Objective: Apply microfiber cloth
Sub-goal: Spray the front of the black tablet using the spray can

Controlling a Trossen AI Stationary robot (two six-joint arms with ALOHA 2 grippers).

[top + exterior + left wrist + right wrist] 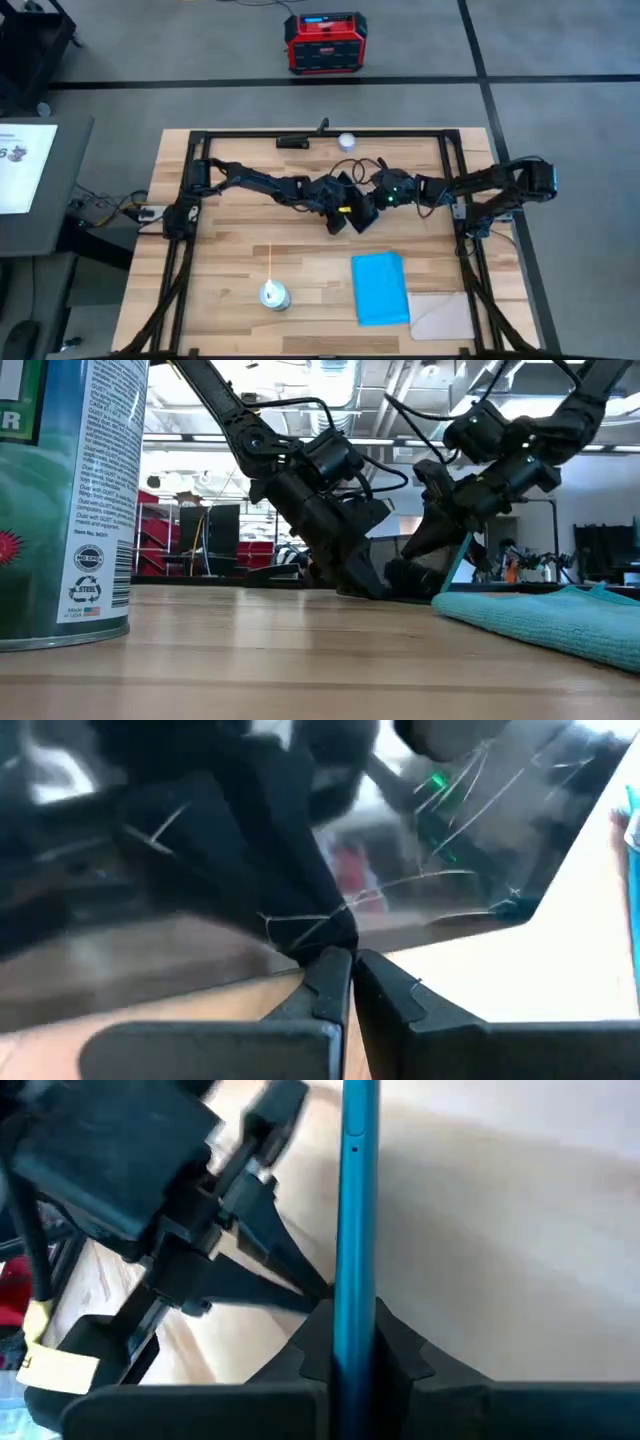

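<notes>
In the high view both arms reach toward the middle of the frame, where the left claw (338, 212) and the right claw (372, 203) meet over a dark tablet (358, 214) that stands tilted on the wooden bench (230, 240). The left wrist view shows the left claw (350, 970) with its fingers pressed together at the lower edge of the tablet's glossy, scratched dark face (250, 840). The right wrist view shows the right claw (358, 1342) pinching the tablet's thin teal edge (358, 1200), which rises straight up between the two fingers, with the other arm's claw just beside it on the left of that frame. In the low view the tablet (440, 575) leans at centre right, its lower edge on the bench, gripped by the right claw alone. The microfiber cloth (381, 287), bright sky-blue, lies flat at the lower centre right of the high view, apart from both claws and below the tablet; in the low view the cloth (545, 615) shows at the right edge of the frame. A pale beige sheet (445, 316) lies touching its right side at the lower right. A spray can (274, 295) stands at the lower centre left of the high view and fills the left edge of the low view (65, 500). A red box (326, 42) sits on the floor at top centre.
</notes>
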